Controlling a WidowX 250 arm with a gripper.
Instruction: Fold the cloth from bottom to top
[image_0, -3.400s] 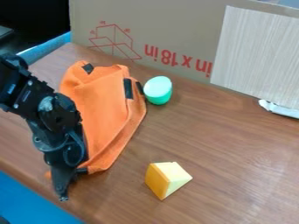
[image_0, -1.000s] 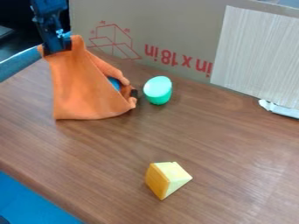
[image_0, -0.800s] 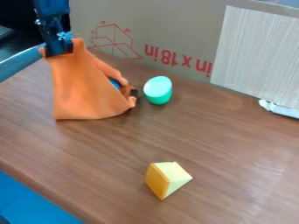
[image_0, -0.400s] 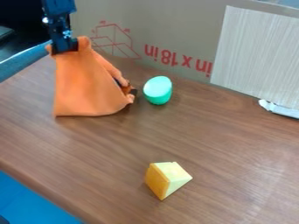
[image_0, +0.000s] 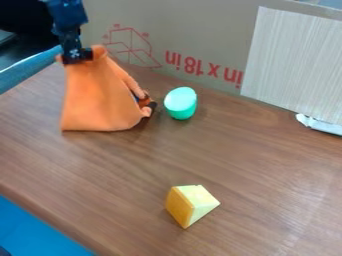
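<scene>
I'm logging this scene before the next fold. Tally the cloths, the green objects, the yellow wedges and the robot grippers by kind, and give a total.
Orange cloth: 1
Green object: 1
Yellow wedge: 1
Black gripper: 1
Total: 4

I think this place is a robot lab or a similar test room, but I cannot be fully sure. My black pincer (image_0: 77, 55) hangs over a wooden desk (image_0: 227, 150), where a toy-like yellow wedge (image_0: 190, 204) lies, and behind stands brown cardboard (image_0: 194, 25) with red print, like a simple screen.
</scene>
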